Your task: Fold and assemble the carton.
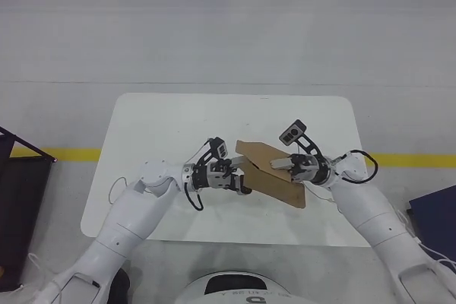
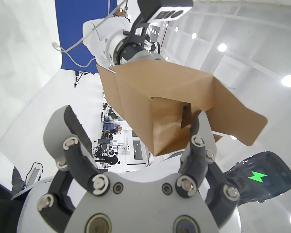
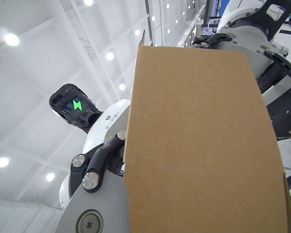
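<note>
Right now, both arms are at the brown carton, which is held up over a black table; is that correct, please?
Not quite: the table is white, not black, as the top view shows. The rest stands: both arms are at the brown carton, which is held up over it.

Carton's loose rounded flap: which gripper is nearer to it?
Left. The left gripper sits right beside the flap; the right gripper holds the carton at its opposite end.
</note>
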`<state>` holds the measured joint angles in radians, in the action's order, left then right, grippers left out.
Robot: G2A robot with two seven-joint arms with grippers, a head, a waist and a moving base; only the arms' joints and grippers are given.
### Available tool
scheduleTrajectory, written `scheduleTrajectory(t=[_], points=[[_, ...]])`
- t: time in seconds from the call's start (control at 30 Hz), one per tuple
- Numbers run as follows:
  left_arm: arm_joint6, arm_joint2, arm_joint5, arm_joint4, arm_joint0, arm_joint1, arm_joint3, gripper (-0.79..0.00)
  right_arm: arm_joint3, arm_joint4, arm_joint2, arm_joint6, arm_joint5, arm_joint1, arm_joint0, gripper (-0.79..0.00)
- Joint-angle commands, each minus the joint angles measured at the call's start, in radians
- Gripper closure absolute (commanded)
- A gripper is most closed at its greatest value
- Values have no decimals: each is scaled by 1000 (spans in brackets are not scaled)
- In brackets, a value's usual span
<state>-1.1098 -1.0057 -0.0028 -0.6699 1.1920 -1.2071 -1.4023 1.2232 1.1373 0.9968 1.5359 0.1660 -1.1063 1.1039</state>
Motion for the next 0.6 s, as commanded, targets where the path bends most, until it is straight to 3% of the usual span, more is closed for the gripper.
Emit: scheduleTrajectory(t=[0.0, 0.37, 0.57], points=[[-1, 3, 2, -3, -2, -1, 3, -739, 2, -1, -1, 0, -1, 0, 0, 0], [-8, 24, 48, 28, -17, 0, -10, -696, 26, -22, -12, 0, 0, -3, 1, 0], [-4, 35, 60, 30, -21, -2, -15, -610, 27, -28, -16, 0, 0, -3, -1, 0]])
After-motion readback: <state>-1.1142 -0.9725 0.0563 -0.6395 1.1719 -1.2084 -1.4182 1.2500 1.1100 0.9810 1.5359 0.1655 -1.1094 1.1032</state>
